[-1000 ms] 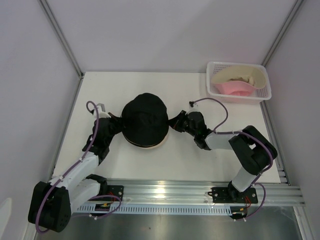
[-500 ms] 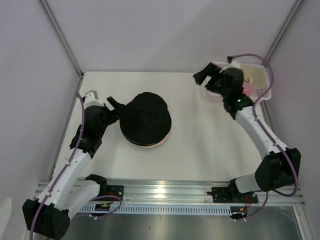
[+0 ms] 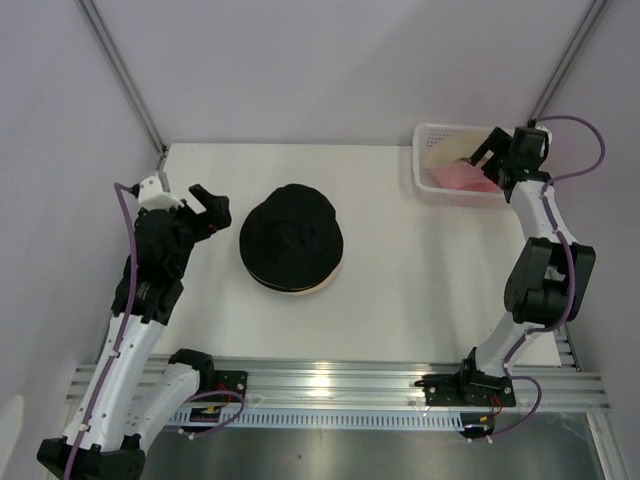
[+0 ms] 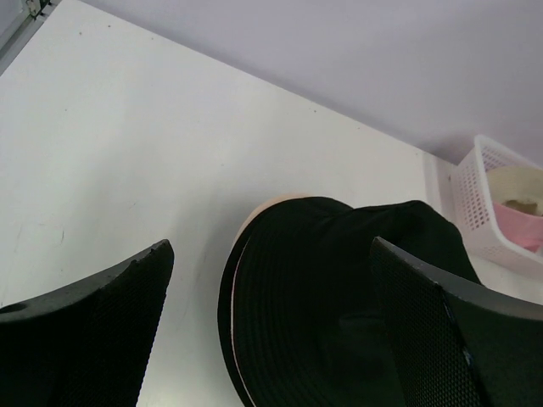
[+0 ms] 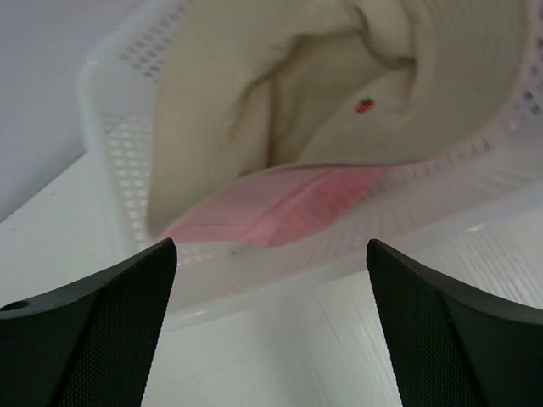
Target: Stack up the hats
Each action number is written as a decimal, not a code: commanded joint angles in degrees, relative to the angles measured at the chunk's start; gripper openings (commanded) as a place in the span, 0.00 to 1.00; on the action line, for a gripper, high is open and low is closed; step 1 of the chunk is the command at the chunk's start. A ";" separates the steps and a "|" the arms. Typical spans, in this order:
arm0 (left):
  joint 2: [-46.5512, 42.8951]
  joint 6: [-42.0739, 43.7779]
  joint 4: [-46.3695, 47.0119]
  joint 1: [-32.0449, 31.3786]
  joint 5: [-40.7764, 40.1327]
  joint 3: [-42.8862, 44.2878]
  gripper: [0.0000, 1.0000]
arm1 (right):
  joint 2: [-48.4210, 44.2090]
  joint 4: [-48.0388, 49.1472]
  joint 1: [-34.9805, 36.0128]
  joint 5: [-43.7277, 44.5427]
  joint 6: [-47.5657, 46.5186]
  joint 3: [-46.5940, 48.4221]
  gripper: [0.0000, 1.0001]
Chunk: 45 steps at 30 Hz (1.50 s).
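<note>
A black hat [image 3: 292, 238] lies on the table middle, on top of a tan hat whose brim [image 3: 300, 291] peeks out beneath. My left gripper [image 3: 213, 210] hovers open just left of this pile, touching nothing; in the left wrist view the black hat [image 4: 339, 288] lies between and beyond the open left gripper [image 4: 270, 246]. At the back right a pink hat [image 3: 460, 178] and a cream hat [image 3: 455, 150] lie in a white basket [image 3: 420, 160]. My right gripper [image 3: 488, 158] stands open at the basket; its wrist view shows the right gripper [image 5: 270, 246] empty, facing the pink hat [image 5: 280, 208] and cream hat [image 5: 229, 85].
The white lattice basket [image 5: 110, 144] sits in the table's back right corner, its wall between my right fingers and the hats inside. Grey walls and metal posts close in the table on three sides. An aluminium rail runs along the near edge.
Both grippers were shut at the black hat's sides and have opened. The left arm has pulled back to the left. The right arm has swung away to the basket at the back right.
</note>
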 commanded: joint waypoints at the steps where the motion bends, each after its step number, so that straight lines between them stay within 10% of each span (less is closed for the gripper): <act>1: 0.48 2.24 -0.95 0.48 -0.05 0.11 0.99 | 0.52 -1.81 -5.50 1.55 4.58 2.14 0.94; 20: 1.45 2.33 -0.68 1.45 -2.34 -0.69 1.00 | 14.38 7.53 -12.46 3.13 11.19 7.91 0.80; 24: 1.01 3.29 -0.77 1.80 -2.86 0.10 0.99 | 19.57 5.50 -12.37 1.29 10.93 13.63 0.64; 28: 1.09 4.09 -1.65 2.06 -2.95 1.78 1.00 | 19.77 7.34 -11.58 -1.18 9.26 15.22 0.04; 45: 3.56 5.23 -7.63 2.33 8.90 10.04 0.99 | -2.71 -0.91 18.73 1.64 -40.90 27.53 0.00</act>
